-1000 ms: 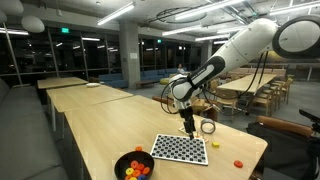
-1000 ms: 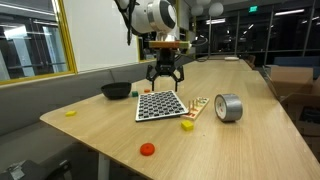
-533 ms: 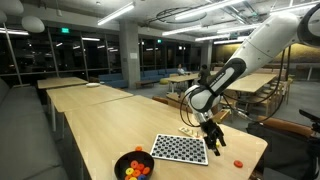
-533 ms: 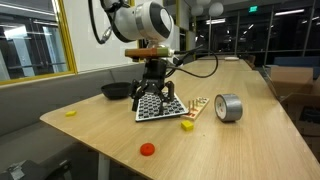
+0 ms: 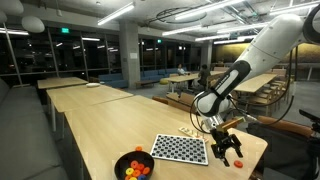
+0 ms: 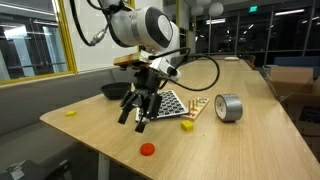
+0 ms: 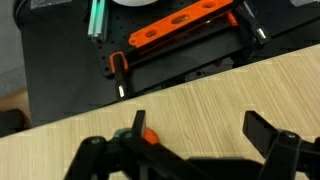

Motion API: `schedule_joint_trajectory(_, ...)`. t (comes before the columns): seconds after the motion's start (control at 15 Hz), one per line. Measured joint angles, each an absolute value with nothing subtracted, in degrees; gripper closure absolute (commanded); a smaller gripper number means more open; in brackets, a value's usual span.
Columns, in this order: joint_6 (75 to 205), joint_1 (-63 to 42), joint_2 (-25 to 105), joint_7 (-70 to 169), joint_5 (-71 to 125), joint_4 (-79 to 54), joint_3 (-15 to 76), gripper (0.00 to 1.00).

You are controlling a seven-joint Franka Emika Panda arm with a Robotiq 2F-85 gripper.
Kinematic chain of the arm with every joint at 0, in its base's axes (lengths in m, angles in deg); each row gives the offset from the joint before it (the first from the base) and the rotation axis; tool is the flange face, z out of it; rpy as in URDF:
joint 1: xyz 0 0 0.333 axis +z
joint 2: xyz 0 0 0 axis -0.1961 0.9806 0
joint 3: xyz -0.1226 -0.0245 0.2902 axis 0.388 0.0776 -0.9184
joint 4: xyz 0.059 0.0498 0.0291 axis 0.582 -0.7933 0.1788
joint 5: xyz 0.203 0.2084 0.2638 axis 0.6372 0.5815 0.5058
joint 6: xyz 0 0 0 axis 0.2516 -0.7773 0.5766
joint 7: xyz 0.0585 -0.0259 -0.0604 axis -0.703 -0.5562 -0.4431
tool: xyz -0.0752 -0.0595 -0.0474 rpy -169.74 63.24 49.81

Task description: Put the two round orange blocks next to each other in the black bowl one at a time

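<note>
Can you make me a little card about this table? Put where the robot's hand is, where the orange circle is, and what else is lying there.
Robot hand: the gripper is open, holds nothing, and is above the table
Orange circle: one orange disc on the bare wood, not in the bowl
Bowl: the black bowl sits near a corner of the checkered board, with orange and yellow bits inside, too small to name
Other things: a grey tape roll and a yellow block by the board
</note>
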State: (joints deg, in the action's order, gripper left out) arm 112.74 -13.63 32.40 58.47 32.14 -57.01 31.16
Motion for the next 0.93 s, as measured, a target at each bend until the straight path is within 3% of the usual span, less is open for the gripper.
schedule_joint_trajectory(0.93,121.86,-19.81,33.84,65.14,38.66,-61.86,36.68,0.00)
